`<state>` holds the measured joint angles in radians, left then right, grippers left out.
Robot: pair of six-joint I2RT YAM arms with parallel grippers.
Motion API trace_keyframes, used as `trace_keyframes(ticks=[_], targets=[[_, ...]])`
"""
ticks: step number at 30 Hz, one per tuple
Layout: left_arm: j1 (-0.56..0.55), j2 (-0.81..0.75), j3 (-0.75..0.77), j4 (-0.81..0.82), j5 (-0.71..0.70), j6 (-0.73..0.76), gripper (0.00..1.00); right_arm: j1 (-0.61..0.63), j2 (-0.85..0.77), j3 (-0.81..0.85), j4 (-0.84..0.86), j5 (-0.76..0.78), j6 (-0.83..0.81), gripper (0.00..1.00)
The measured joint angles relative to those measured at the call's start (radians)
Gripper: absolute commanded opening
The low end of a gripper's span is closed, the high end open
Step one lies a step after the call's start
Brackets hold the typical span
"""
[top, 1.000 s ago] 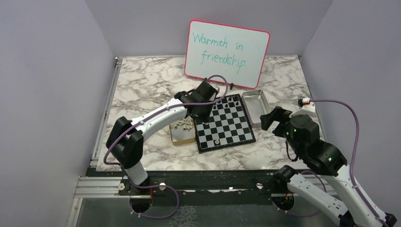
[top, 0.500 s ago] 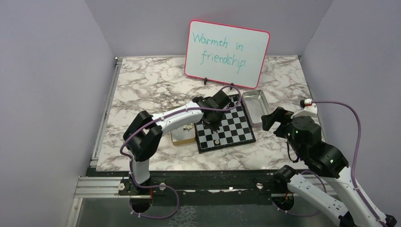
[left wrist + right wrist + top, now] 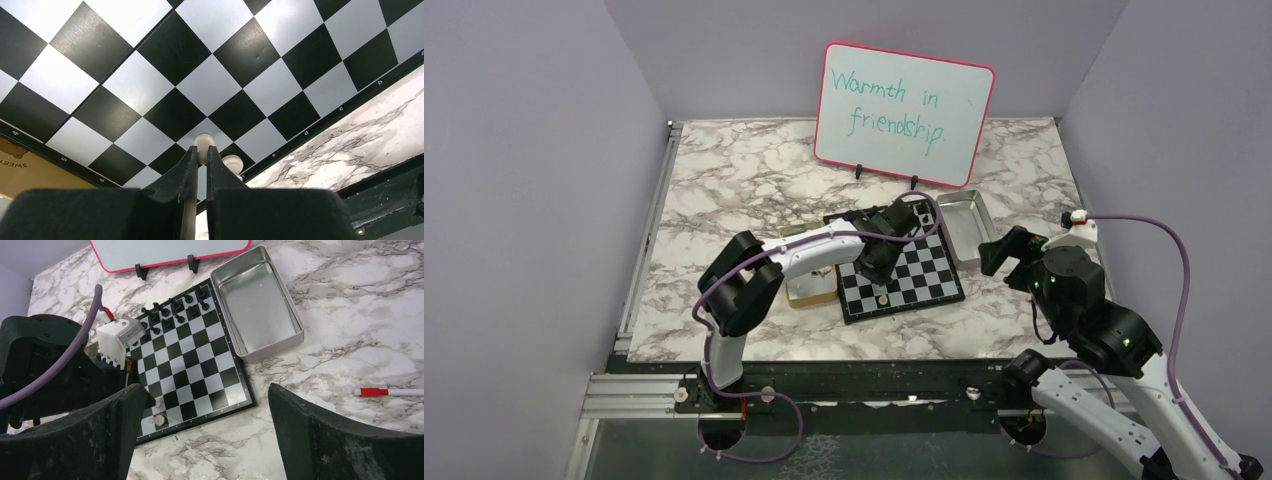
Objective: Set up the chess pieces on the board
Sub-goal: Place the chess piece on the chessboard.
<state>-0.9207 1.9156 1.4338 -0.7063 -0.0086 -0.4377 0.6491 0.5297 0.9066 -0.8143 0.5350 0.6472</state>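
Note:
The chequered board (image 3: 932,268) lies mid-table. Black chess pieces (image 3: 172,310) fill its two far rows. My left gripper (image 3: 876,272) hangs low over the board's near left part. In the left wrist view it (image 3: 200,150) is shut on a cream piece (image 3: 203,142) just above a white square of the board (image 3: 210,85). A second cream piece (image 3: 231,164) stands beside it in the nearest row and also shows in the top view (image 3: 882,297). My right gripper (image 3: 1002,250) hovers right of the board, open and empty (image 3: 204,390).
A tan box (image 3: 809,288) with loose pieces sits against the board's left side, partly hidden by the left arm. A silver tray (image 3: 257,310) lies at the board's far right. A whiteboard (image 3: 904,100) stands behind. A red-capped marker (image 3: 390,391) lies to the right.
My left gripper has swung from the board's far left corner by the box to its near rows and come down with the cream piece. The right arm has barely moved.

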Motion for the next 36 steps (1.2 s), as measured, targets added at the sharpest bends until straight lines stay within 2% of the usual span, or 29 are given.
trace_keyframes(ticks=[21, 28, 36], targets=[[-0.010, 0.011, 0.012, -0.004, -0.010, -0.003, 0.12, 0.000, -0.005, -0.011, 0.000, 0.000, 0.009, 0.97], [-0.011, 0.011, 0.012, -0.012, -0.012, -0.002, 0.21, 0.000, -0.005, -0.020, 0.000, -0.001, 0.012, 0.97], [-0.011, 0.011, 0.012, -0.026, -0.020, 0.001, 0.25, 0.000, -0.005, -0.023, 0.001, -0.001, 0.025, 0.97]])
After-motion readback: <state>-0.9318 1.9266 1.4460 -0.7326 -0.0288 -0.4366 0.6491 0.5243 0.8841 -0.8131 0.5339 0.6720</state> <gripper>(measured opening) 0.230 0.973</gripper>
